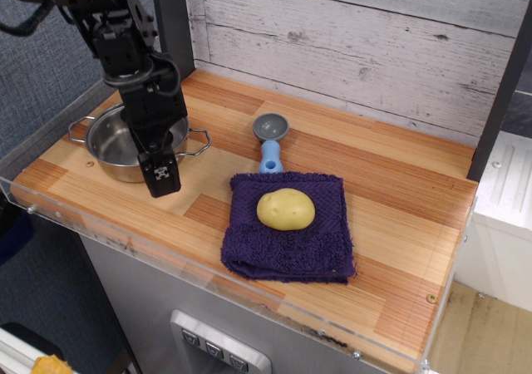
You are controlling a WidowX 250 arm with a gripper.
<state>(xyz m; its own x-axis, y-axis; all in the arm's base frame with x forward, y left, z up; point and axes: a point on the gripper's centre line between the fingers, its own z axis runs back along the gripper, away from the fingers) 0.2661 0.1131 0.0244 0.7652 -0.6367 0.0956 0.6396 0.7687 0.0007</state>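
in the single view, from above and in front of the wooden counter (399, 199), the black arm comes down from the upper left and ends in the gripper (160, 177). its tip hangs at the front right edge of the steel pot (98, 151), low over the boards just in front of the pot's wall. the fingers read as one dark block from this angle, so it is not possible to tell whether the jaws are parted or closed. nothing shows between them. whether the gripper touches the pot's rim or only passes in front of it cannot be told either.

the pot stands upright at the left end of the counter, two wire handles out to the sides, and what shows of its inside looks empty. well apart to the right, a yellow potato (286, 209) lies in the middle of a folded purple cloth (287, 253). just behind the cloth is a blue-handled scoop (270, 137), its grey head pointing at the plank wall (357, 41), its handle end touching or overlapping the cloth's back edge.

as a judgement, the arm is moving slowly, low beside the pot, with nothing gripped — the rim and the near handle sit close to the fingers.
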